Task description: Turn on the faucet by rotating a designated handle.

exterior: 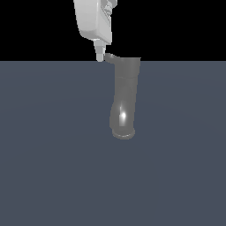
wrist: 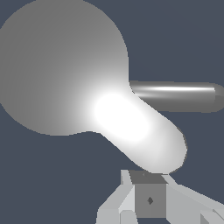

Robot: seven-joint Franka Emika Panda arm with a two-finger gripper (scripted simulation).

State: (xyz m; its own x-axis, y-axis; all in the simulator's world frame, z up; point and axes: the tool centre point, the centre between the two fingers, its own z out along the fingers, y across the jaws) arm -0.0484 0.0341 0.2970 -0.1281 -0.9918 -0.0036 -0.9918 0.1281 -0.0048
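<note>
Faucet: the faucet (exterior: 125, 95) is standing in the centre of the exterior view, a glossy dark-grey tube running from a flared ring rim in the middle of the frame up to a wider head near the horizon line.

Handle: the handle (exterior: 110, 57) is projecting from the head toward the exterior view's left, a short thin lever sitting well above centre; in the wrist view it is showing as a bright rounded lever (wrist: 144, 135) reaching toward the lower right of the frame.

Progress: judging from these pictures, the approach is looking done — the arm is sitting at the lever — while the rotation itself is appearing not yet carried out; no water or other sign of "on" is showing.

Left to do: pushing the lever round its pivot, as far as I can judge.

Pincer: the gripper (exterior: 100, 56) is hanging in the upper centre-left of the exterior view, its white fingertip appearing to be touching or lying just beside the lever's tip — contact is not certain.

Pincer opening: I cannot tell how wide it is; only one fingertip is showing clearly, and nothing is being held.
</note>
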